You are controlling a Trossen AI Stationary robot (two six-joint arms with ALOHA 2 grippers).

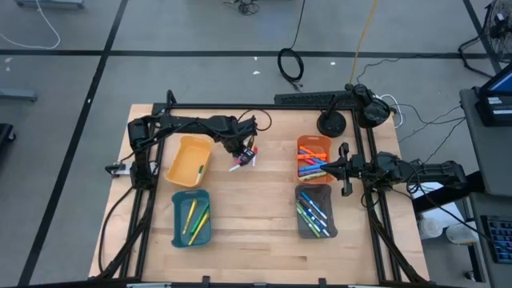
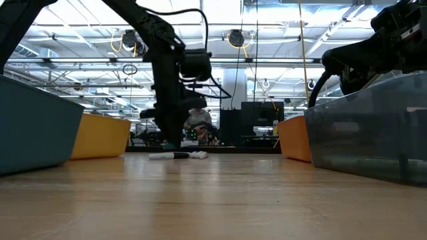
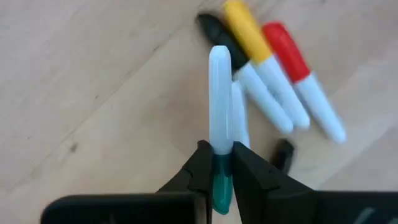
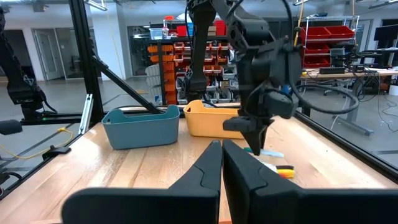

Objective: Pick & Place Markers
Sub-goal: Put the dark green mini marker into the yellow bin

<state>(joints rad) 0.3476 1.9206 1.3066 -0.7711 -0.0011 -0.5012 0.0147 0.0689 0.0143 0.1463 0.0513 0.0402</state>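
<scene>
My left gripper point(image 3: 222, 163) hangs over the middle of the table point(image 1: 240, 150), beside the yellow tray point(image 1: 190, 160), and is shut on a thin white marker point(image 3: 220, 93) with a green cap. Under it, several white-bodied markers lie flat on the wood, some capped black point(image 3: 214, 28), yellow point(image 3: 245, 28) and red point(image 3: 286, 50). The low view shows these markers point(image 2: 170, 155) below the arm. My right gripper point(image 4: 222, 152) waits shut and holds nothing. It sits at the table's right side point(image 1: 344, 170), at the orange tray's right edge. My left gripper pinches the marker at its green cap end point(image 3: 221, 186) between its two fingers point(image 3: 252, 171), coming from above. The white body sticks out past the fingertips. The marker is lifted clear of the table, above the loose markers.
Several markers lie in the orange and grey trays on the right and in the teal tray point(image 1: 190, 218) at the near left. One lies in the yellow tray. Bare wood runs down the middle between the trays. A black frame borders the table.
</scene>
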